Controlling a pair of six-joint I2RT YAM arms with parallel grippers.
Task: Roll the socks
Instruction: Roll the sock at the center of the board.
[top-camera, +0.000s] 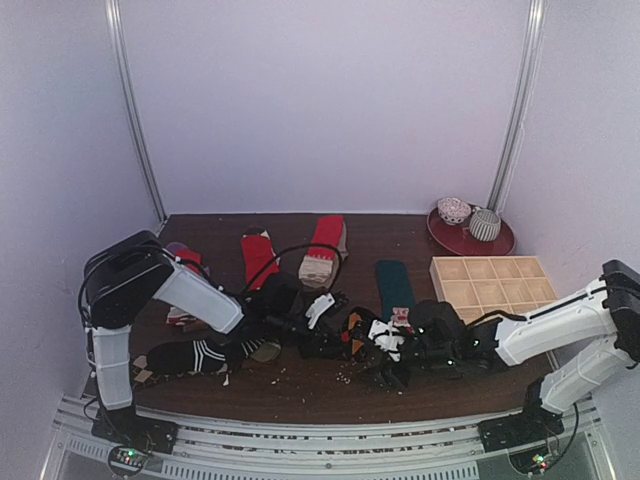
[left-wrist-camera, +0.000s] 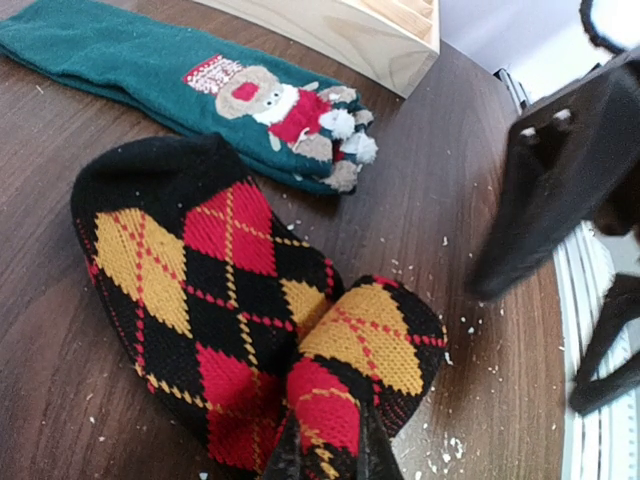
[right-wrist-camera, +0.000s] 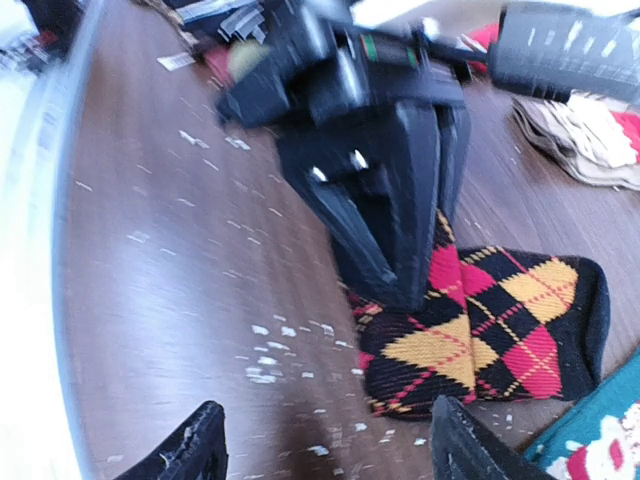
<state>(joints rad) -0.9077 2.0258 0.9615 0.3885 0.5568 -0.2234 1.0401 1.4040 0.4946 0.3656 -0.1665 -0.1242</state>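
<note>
The black argyle sock (left-wrist-camera: 200, 290) with red and yellow diamonds lies on the table, one end folded up. My left gripper (left-wrist-camera: 330, 452) is shut on that folded end; it also shows in the right wrist view (right-wrist-camera: 385, 220), pinching the sock (right-wrist-camera: 500, 330). My right gripper (right-wrist-camera: 325, 455) is open wide and empty, low over the table just in front of the sock's rounded edge. In the top view both grippers meet at the table's front middle, left (top-camera: 340, 335) and right (top-camera: 390, 365). The dark teal sock (left-wrist-camera: 150, 70) with a figure lies flat just beyond.
A wooden compartment tray (top-camera: 490, 280) stands at the right, a red plate (top-camera: 465, 240) with two rolled balls behind it. Red-and-beige socks (top-camera: 322, 250), a red sock (top-camera: 258, 255) and a black-and-white striped sock (top-camera: 195, 355) lie to the left. White crumbs dot the table.
</note>
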